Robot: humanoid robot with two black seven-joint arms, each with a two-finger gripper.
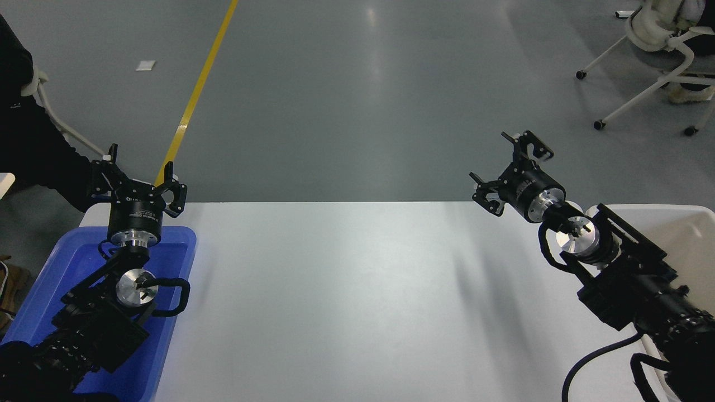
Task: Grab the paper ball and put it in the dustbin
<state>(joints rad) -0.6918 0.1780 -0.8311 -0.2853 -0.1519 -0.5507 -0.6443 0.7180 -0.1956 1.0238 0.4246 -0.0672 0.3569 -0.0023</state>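
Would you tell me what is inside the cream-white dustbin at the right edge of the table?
Only a bare beige stretch of the dustbin interior shows; no paper ball is visible there. The right arm covers most of the rest, so its contents there cannot be seen.

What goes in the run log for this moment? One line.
right hand: open, empty, table's far right | left hand: open, over blue tray | paper ball: unseen | dustbin: right

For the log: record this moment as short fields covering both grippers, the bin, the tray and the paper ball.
left gripper: open, empty, parked above the blue tray
right gripper: open, empty, raised past the table's far right edge
dustbin: at the table's right edge, partly hidden by the right arm
paper ball: not visible
table: white
person: dark sleeve at far left
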